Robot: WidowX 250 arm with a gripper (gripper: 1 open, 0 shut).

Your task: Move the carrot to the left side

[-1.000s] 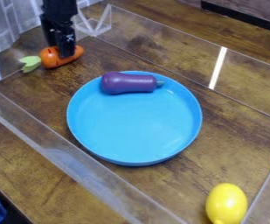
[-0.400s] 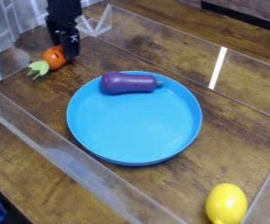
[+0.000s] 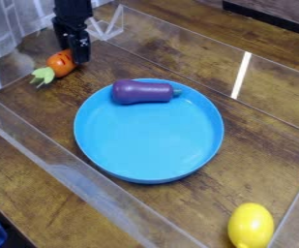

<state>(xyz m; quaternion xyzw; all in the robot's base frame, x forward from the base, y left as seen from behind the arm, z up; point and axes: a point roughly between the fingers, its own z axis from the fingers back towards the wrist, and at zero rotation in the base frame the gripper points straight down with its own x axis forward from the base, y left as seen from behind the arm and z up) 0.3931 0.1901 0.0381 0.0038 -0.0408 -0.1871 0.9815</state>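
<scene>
In the camera view, the black robot gripper is pointing down, its fingers apart and holding nothing. The small shiny orange toy carrot is lying just below the fingertips. I think lifting straight up is safest, so nothing bumps it.

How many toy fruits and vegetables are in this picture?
3: the carrot at upper left beside the gripper, the eggplant on the blue plate, the lemon at lower right.

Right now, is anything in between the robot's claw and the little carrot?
No, nothing visible. The open gripper stands right over the carrot at the table's far left. The eggplant on the blue plate and the lemon lie well away.
</scene>
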